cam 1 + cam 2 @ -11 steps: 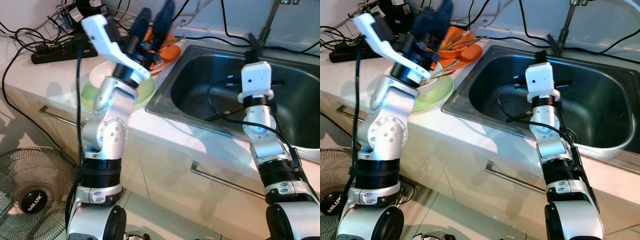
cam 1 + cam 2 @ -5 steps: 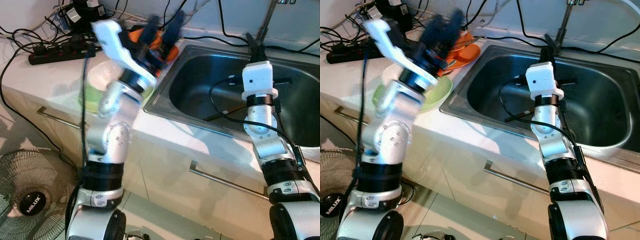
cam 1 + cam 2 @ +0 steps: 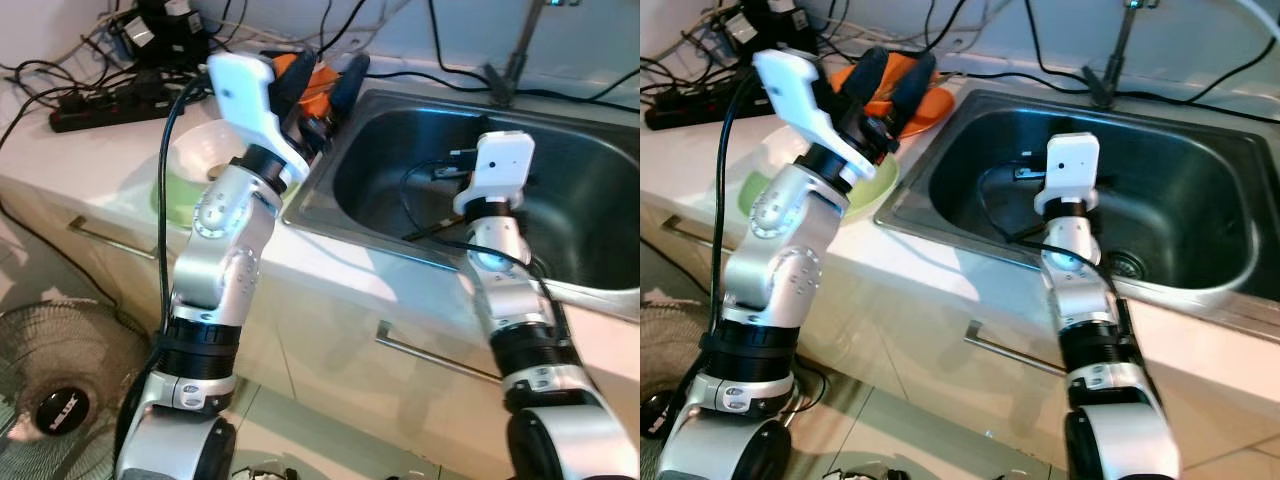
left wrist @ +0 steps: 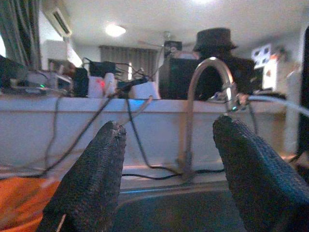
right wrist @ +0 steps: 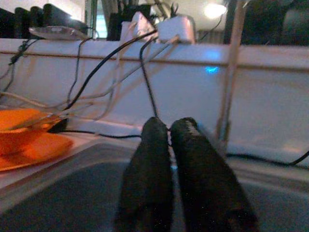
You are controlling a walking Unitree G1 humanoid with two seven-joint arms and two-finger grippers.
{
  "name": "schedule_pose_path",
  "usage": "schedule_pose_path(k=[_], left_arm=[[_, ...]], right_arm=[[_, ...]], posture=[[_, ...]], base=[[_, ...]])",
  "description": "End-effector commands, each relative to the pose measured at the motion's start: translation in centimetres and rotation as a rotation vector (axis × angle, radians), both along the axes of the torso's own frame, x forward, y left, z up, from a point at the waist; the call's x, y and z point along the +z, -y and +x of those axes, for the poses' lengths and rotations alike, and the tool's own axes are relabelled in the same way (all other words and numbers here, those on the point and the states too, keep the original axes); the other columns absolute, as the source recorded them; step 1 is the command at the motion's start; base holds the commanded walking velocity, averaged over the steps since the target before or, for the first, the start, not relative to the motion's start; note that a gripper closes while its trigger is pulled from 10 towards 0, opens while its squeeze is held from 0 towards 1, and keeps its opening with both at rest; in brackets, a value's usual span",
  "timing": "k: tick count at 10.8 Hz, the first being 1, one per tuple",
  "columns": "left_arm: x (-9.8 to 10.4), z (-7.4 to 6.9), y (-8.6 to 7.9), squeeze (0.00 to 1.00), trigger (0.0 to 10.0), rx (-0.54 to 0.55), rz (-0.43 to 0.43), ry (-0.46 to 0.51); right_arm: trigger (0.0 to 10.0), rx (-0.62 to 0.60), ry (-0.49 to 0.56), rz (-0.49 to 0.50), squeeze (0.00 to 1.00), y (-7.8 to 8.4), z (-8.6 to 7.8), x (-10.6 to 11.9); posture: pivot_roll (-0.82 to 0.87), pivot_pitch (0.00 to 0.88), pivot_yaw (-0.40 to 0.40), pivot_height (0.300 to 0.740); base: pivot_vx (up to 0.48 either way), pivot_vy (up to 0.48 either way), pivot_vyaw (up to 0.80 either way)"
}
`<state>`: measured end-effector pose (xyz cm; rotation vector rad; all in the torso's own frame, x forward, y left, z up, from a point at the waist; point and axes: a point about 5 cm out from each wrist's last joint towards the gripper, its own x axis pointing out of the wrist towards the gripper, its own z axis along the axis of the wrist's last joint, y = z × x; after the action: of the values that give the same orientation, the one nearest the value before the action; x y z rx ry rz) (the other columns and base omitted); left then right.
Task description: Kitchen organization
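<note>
**A:** From the head, what's where?

**B:** The left claw (image 3: 322,78) hangs wide over the orange dishes (image 3: 318,75) at the far-left corner of the sink (image 3: 400,215), holding nothing. A white bowl (image 3: 203,150) sits in a green plate (image 3: 165,195) on the bench (image 3: 90,150) just beside them. I'd judge the dishes wait there because the sink is their next stop.

**A:** And the other eye?

**B:** Same scene. The right arm's wrist (image 3: 1068,172) reaches over the basin, probably to keep clear of the left arm's work.

**A:** Left wrist view?

**B:** Two fingers (image 4: 87,183) spread far apart, nothing between them, the tap (image 4: 207,92) beyond and orange at the edge.

**A:** Right wrist?

**B:** The right claw (image 5: 170,145) is pressed narrow, its fingers together and empty, pointing across the basin at the back wall; an orange plate (image 5: 34,147) lies off to one side.
</note>
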<state>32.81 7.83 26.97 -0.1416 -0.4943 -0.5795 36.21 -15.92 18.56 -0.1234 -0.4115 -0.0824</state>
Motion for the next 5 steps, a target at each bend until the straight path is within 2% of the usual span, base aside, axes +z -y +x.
schedule_pose_path(k=[1,2,4,5], left_arm=[[-0.8,0.2,0.1,0.00,10.0,0.037,0.068,-0.001],[-1.7,0.2,0.4,0.00,10.0,0.075,0.166,0.022],[-2.5,0.1,0.9,0.00,10.0,0.094,0.251,0.050],[-2.9,0.0,1.1,0.00,10.0,0.116,0.327,0.074]], right_arm=[[10.0,0.013,0.015,0.066,1.00,0.2,0.3,0.9],[10.0,0.067,0.008,0.124,1.00,-0.1,0.4,1.0],[10.0,0.089,-0.020,0.175,1.00,0.0,0.5,1.0],[10.0,0.093,-0.045,0.215,1.00,0.2,0.6,0.8]], posture=[[0.06,0.031,0.071,0.740],[0.06,0.030,0.065,0.740],[0.06,0.031,0.052,0.740],[0.06,0.033,0.047,0.740]], base=[[0.000,0.000,0.00],[0.000,0.000,0.00],[0.000,0.000,0.00],[0.000,0.000,0.00]])
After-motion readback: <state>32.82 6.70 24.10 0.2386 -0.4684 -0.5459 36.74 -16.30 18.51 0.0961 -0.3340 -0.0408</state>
